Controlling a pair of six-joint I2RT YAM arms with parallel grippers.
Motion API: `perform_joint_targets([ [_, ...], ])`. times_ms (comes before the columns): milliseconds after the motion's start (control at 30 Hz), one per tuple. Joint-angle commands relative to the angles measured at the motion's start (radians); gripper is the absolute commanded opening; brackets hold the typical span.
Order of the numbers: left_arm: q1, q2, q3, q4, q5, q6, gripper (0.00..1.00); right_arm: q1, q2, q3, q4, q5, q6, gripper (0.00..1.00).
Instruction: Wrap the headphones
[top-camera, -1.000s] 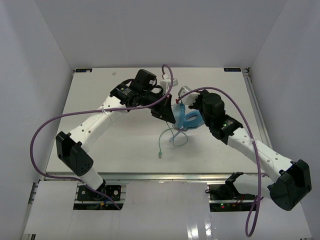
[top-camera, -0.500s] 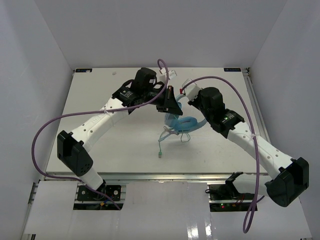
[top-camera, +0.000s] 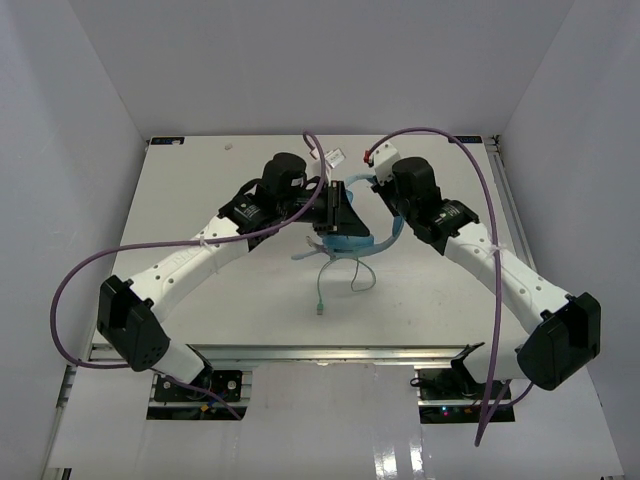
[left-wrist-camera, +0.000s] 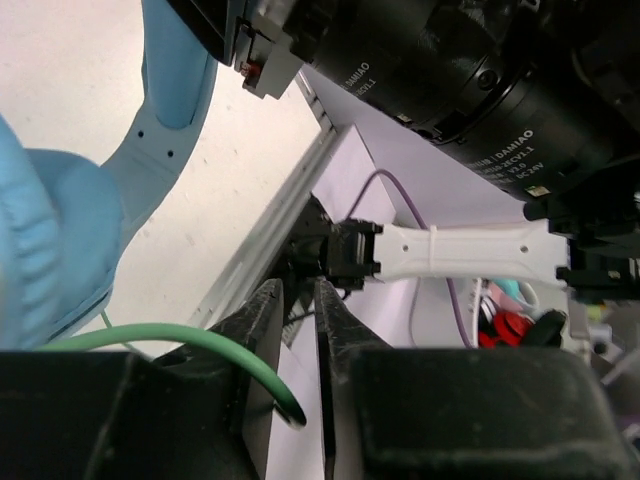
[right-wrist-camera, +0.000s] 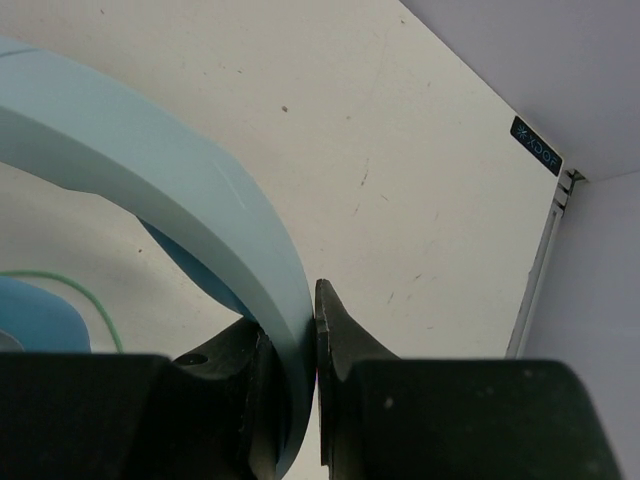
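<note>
The light blue headphones (top-camera: 352, 243) are held above the middle of the table between both grippers. My right gripper (right-wrist-camera: 292, 315) is shut on the curved headband (right-wrist-camera: 150, 170); it shows in the top view (top-camera: 386, 214) at the headphones' right end. My left gripper (left-wrist-camera: 298, 290) is nearly shut, with the thin green cable (left-wrist-camera: 180, 335) arching over its left finger and down between the jaws. An ear cup (left-wrist-camera: 50, 250) is just to its left. In the top view the left gripper (top-camera: 345, 208) is over the headphones, and the cable (top-camera: 325, 285) hangs down to the plug (top-camera: 319, 309) on the table.
Thick purple arm cables (top-camera: 440, 135) loop over the far side of the table (top-camera: 200, 200). A raised rail (top-camera: 510, 215) runs along the table's right edge. White walls enclose the left, right and back.
Both wrists have moved closer together. The headphones have shifted left and turned, with the headband now spread wide. The cable plug has stayed near the same spot.
</note>
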Motion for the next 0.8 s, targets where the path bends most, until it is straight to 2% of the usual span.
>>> perform_joint_targets([
  [0, -0.08, -0.068, -0.018, 0.042, -0.201, 0.05, 0.32, -0.03, 0.006, 0.109, 0.043, -0.011, 0.197, 0.08],
  [133, -0.166, -0.08, -0.054, 0.065, -0.358, 0.12, 0.36, -0.066, 0.0, 0.119, 0.018, -0.068, 0.319, 0.08],
  [233, -0.2, -0.056, -0.064, 0.09, -0.424, 0.136, 0.37, -0.096, -0.006, 0.119, 0.0, -0.13, 0.379, 0.08],
  [400, -0.203, -0.004, 0.007, 0.077, -0.455, 0.16, 0.4, -0.123, -0.02, 0.114, -0.035, -0.242, 0.424, 0.08],
  [567, -0.173, 0.001, 0.095, 0.021, -0.469, 0.163, 0.42, -0.123, -0.056, 0.063, -0.021, -0.223, 0.398, 0.08],
  [767, -0.104, -0.038, 0.101, 0.009, -0.439, 0.118, 0.42, -0.118, -0.089, -0.009, 0.005, -0.214, 0.383, 0.08],
])
